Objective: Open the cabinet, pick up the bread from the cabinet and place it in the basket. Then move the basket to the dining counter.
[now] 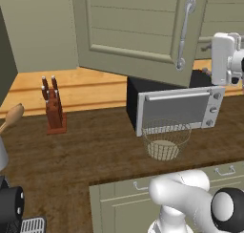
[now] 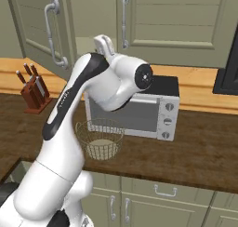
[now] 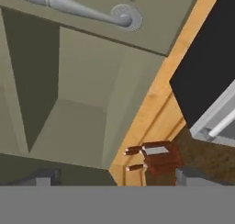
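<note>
The cabinet's point(image 1: 133, 26) door stands swung open, its curved grey handle point(image 1: 185, 32) facing out; the handle point(image 3: 87, 13) also crosses the top of the hand view. My gripper point(image 3: 117, 177) is open, fingertips point(image 3: 43, 177) wide apart with nothing between them. It hovers to the right of the open door point(image 2: 32, 30), above the microwave, as a white hand point(image 1: 223, 59). The wire basket point(image 1: 166, 140) stands on the dark counter in front of the microwave, and its pale bottom point(image 2: 100, 148) holds nothing. The bread is hidden. The dining counter is out of view.
A black and silver microwave point(image 1: 177, 108) sits behind the basket. A wooden knife block point(image 1: 55, 110) stands to the left, by the light orange ledge point(image 1: 71, 86). Low green cabinets point(image 2: 153, 198) run under the counter. A second wall cabinet door point(image 2: 176, 21) is shut.
</note>
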You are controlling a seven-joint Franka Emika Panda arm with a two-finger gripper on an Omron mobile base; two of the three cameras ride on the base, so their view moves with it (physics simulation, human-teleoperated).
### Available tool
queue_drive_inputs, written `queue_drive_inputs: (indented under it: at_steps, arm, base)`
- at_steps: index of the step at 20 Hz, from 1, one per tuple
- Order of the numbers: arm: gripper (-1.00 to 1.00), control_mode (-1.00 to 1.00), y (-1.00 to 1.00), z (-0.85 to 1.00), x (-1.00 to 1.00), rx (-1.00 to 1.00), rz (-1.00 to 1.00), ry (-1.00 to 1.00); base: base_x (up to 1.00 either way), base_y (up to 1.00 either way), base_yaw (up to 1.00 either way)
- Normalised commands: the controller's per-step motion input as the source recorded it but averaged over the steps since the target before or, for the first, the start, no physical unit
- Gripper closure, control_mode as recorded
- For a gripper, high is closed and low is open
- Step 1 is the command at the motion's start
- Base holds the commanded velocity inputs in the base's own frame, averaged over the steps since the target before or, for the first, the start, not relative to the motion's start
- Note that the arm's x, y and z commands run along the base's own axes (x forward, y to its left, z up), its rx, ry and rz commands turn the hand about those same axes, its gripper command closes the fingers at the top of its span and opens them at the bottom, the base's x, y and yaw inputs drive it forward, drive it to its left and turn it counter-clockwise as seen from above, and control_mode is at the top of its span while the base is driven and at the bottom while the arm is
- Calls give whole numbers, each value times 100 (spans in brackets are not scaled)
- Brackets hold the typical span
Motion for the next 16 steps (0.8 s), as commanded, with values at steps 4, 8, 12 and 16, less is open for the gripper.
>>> queue_drive_inputs:
  at_steps: [4, 8, 12, 16]
  arm:
    - [-100, -100, 90, 0, 33, 0, 34, 11]
    - [-100, -100, 93, 0, -34, -5, 47, 1]
    - [-100, -100, 100, 0, -97, -17, 48, -7]
    - [-100, -100, 100, -11, -100, -26, 34, -19]
  base:
    - [0, 0, 0]
    - [0, 0, 0]
    - [0, 0, 0]
    - [0, 0, 0]
